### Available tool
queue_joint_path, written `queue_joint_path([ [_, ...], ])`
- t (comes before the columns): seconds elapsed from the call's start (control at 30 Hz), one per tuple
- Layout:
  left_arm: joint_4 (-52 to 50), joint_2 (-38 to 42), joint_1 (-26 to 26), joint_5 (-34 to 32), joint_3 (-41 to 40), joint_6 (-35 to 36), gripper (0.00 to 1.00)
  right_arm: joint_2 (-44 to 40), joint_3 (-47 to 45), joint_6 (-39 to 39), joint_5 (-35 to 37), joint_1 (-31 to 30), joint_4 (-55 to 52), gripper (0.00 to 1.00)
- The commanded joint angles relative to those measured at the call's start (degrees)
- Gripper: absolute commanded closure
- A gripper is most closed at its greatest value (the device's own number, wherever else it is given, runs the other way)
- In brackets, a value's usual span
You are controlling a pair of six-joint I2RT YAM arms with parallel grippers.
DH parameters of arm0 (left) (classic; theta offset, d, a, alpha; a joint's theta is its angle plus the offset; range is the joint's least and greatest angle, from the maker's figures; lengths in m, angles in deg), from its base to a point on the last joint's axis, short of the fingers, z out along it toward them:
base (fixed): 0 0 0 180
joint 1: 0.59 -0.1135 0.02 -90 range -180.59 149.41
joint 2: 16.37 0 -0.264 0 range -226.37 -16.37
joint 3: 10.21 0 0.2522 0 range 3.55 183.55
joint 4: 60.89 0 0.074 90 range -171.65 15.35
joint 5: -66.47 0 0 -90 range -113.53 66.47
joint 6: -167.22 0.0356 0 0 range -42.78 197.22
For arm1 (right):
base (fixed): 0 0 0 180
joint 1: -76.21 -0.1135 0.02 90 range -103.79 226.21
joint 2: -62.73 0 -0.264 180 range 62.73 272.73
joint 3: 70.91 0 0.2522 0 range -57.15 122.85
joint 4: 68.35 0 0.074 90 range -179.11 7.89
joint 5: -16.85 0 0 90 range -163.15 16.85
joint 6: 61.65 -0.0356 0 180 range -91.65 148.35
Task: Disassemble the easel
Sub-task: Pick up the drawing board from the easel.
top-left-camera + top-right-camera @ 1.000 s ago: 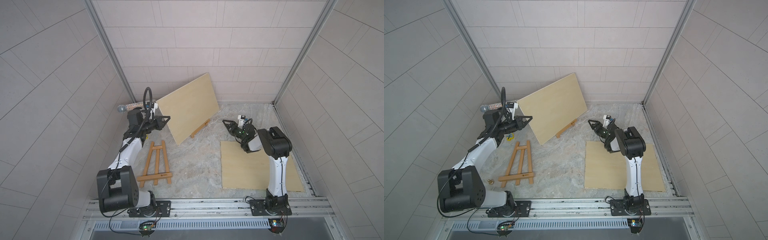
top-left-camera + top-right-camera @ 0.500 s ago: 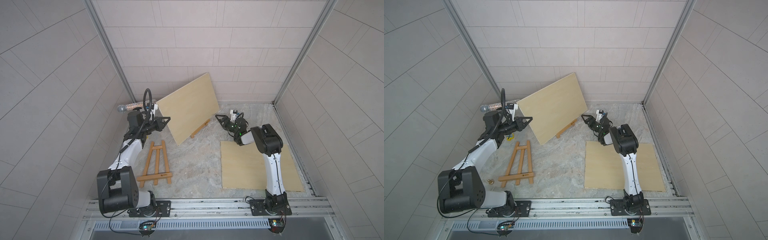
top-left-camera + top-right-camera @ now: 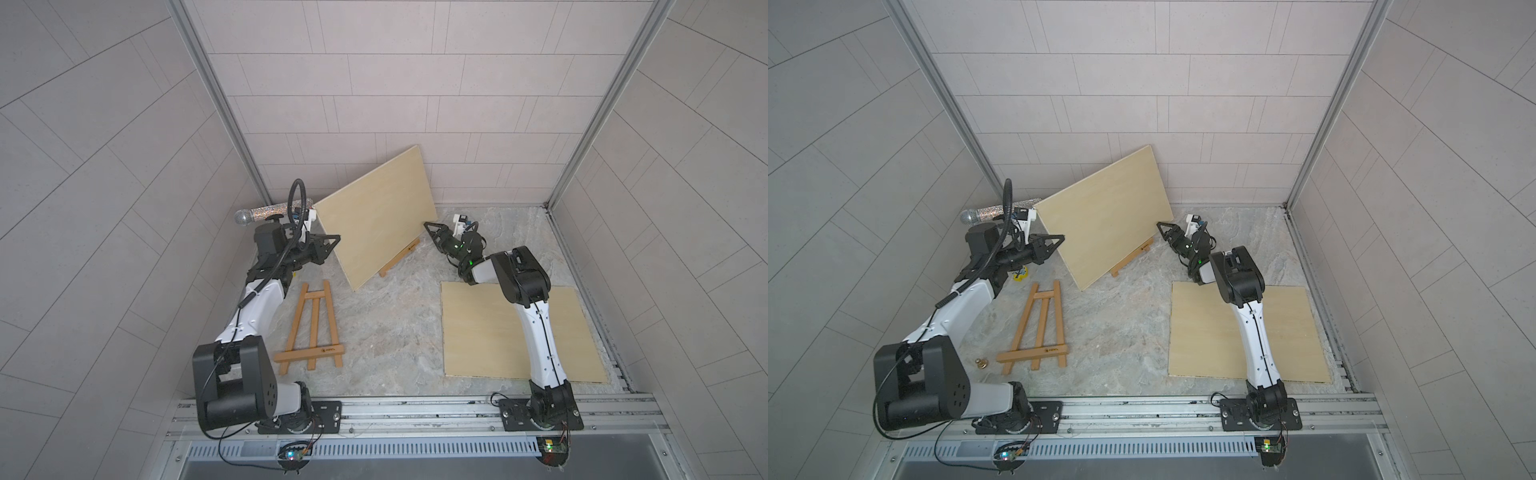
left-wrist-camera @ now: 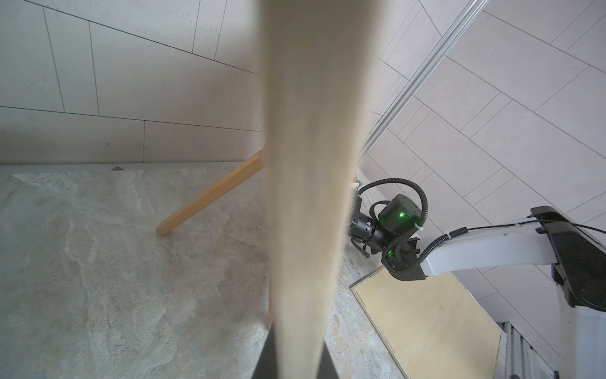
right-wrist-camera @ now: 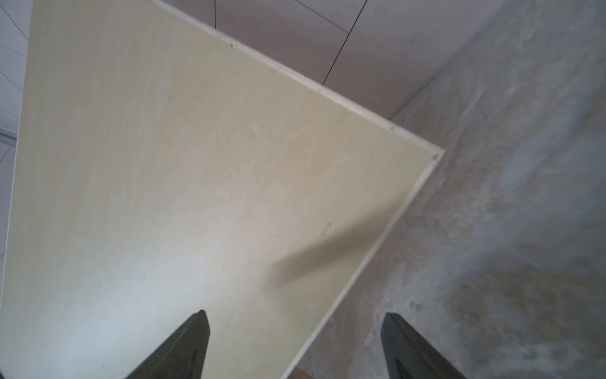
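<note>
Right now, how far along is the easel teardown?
Done: flat easel lies on the floor, flat board lies under the right arm. In hand: left claw shut on an edge of the upright board; right claw open at the opposite edge. Left: lift it off the second easel, probably lay that down too.

nothing legible anywhere. small dark stamp [image 3: 328, 352] on the bottom crossbar of the flat easel [image 3: 314, 324], visible in both top views, too small to read. similar tiny dark mark [image 3: 409, 248] on the ledge of the standing easel [image 3: 395, 262] beneath the tilted board [image 3: 376, 216], equally unreadable. blue marking on a yellow scrap [image 3: 1019, 274] beside the left arm, also too small.
</note>
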Motion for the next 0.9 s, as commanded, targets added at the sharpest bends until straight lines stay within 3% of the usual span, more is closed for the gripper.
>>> queue_joint_path([
  [0.0,-17.28,-2.46,0.96,-0.03,-2.39,3.53,1.0,2.38,3.07,-1.34,0.87,-0.17,-2.48,0.13],
  [0.23,-16.86,-3.79,1.0,0.82,-1.56,3.12,1.0,4.24,7.38,-1.24,1.11,-1.08,-5.77,0.13],
  [0.67,-16.13,-3.89,1.1,1.36,-1.54,2.74,1.0,7.56,11.8,-6.63,8.61,-2.27,5.06,0.13],
  [0.87,-17.94,-3.29,2.03,-2.12,-0.32,6.67,1.0,6.05,13.69,-7.02,9.05,-2.19,6.52,0.13],
])
